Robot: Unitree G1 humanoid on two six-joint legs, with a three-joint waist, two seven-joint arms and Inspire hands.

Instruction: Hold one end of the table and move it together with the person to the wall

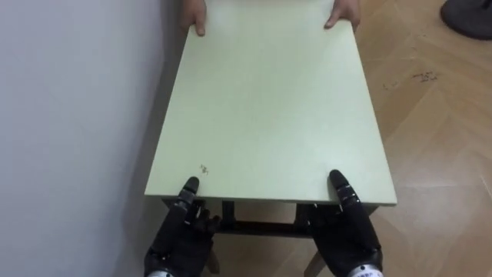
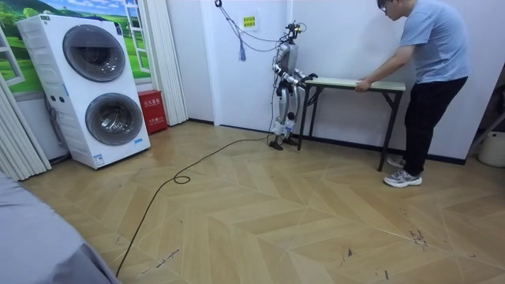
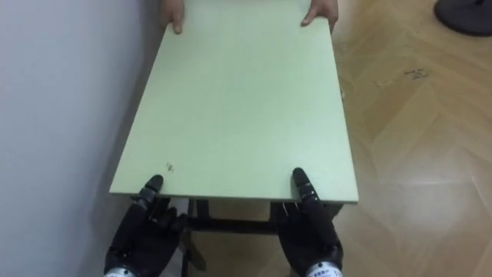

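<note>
A pale green table (image 1: 269, 108) with dark legs stands lengthwise before me, its left long side against a white wall (image 1: 69, 115). My left hand (image 1: 181, 235) and right hand (image 1: 350, 231) grip its near edge, thumbs on top and fingers curled under the top. A person (image 2: 430, 71) stands at the far end, bent forward. The person's hands (image 1: 196, 19) hold the two long sides. In the room view I stand upright at the end of the table (image 2: 347, 82) on the room view's left.
Wooden herringbone floor (image 1: 438, 138) lies open to my right. A dark round object (image 1: 469, 15) sits on the floor at the far right. Stacked washing machines (image 2: 91, 87) and a red box (image 2: 151, 110) stand on the room view's left.
</note>
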